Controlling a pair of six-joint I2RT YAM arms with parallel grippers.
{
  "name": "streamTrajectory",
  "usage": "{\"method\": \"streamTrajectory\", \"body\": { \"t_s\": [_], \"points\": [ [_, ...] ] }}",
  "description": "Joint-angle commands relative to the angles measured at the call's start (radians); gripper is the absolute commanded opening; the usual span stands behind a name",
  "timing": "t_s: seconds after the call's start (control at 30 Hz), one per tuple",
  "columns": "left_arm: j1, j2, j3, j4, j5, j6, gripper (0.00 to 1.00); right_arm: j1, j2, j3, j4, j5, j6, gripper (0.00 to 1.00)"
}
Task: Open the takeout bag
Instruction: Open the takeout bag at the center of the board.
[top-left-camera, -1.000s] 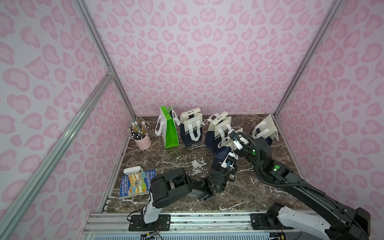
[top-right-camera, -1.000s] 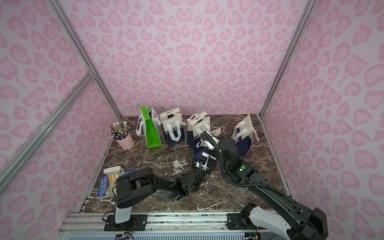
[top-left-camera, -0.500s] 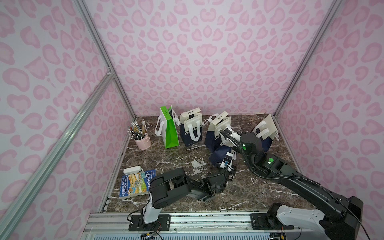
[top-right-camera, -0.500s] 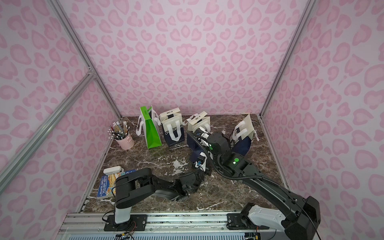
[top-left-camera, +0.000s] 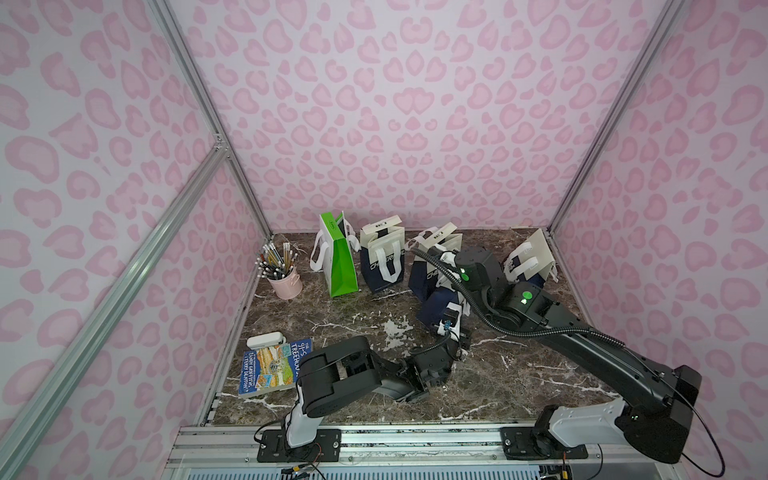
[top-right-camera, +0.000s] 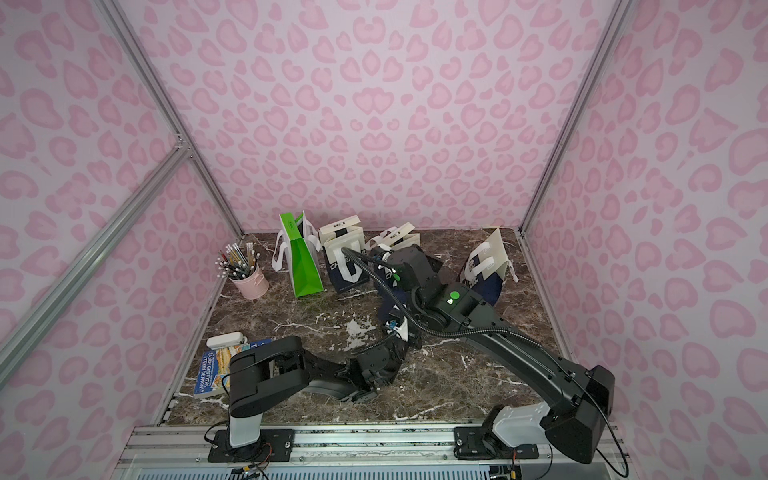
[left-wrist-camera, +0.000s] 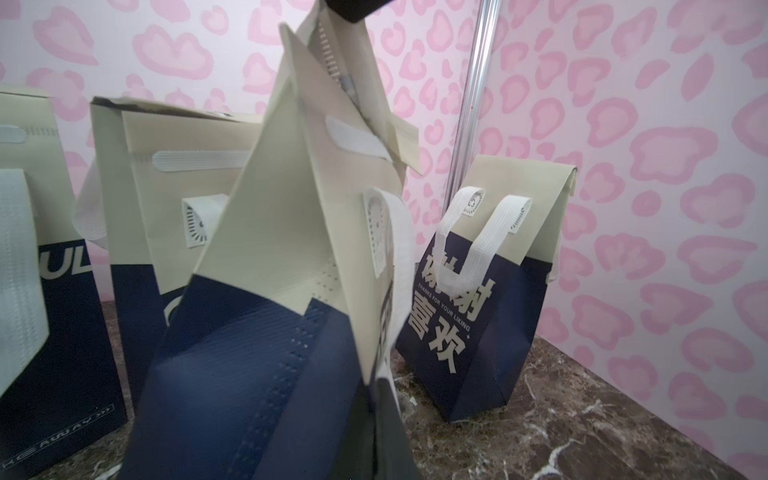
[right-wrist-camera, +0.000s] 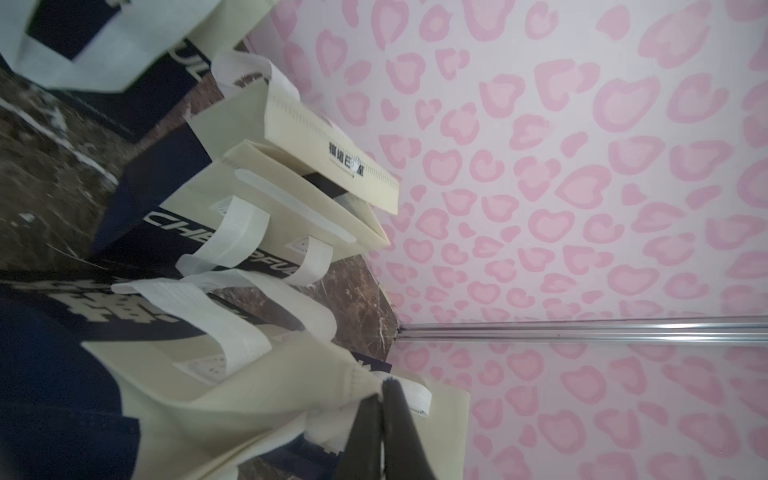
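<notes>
The takeout bag (left-wrist-camera: 266, 249), navy below and beige above with white handles, stands tilted mid-table between both arms, and in both top views (top-left-camera: 434, 309) only its navy part shows. My left gripper (left-wrist-camera: 382, 419) is well above the table and shut on the bag's side edge and handle strap; it also shows in a top view (top-left-camera: 451, 332). My right gripper (right-wrist-camera: 382, 399) is shut on the edge of the bag's beige top flap, pulled taut. In a top view the right gripper (top-left-camera: 444, 259) is over the bag's top, hiding the mouth.
Other bags stand along the back: a green one (top-left-camera: 338, 257), two navy-beige ones (top-left-camera: 382, 257) (top-left-camera: 430, 249) and another at the right (top-left-camera: 528, 259). At the left are a pink pencil cup (top-left-camera: 284, 280), a book (top-left-camera: 272, 368) and a white case (top-left-camera: 264, 340).
My right gripper has swung toward the back left, taking the bag's top flap with it and drawing the bag taller. The left arm has not moved.
</notes>
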Motion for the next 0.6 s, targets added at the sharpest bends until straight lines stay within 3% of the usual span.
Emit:
{"method": "streamTrajectory", "body": {
  "t_s": [0.0,0.13,0.27,0.43,0.57],
  "points": [
    [-0.006,0.001,-0.006,-0.136,0.007,-0.002,0.05,-0.017,-0.004,0.069,-0.066,-0.196,0.29,0.23],
    [-0.006,-0.011,-0.006,-0.136,0.0,0.008,0.05,-0.024,-0.047,0.006,-0.073,-0.327,0.387,0.44],
    [-0.005,-0.017,-0.008,-0.136,-0.007,0.011,0.05,-0.026,-0.103,-0.051,-0.051,-0.325,0.468,0.58],
    [-0.006,-0.016,-0.005,-0.139,-0.01,0.006,0.05,-0.089,-0.169,-0.04,-0.092,-0.288,0.62,0.61],
    [-0.006,-0.015,0.002,-0.14,-0.005,0.005,0.05,-0.155,-0.283,-0.14,-0.04,-0.278,0.575,0.61]
  ]
}}
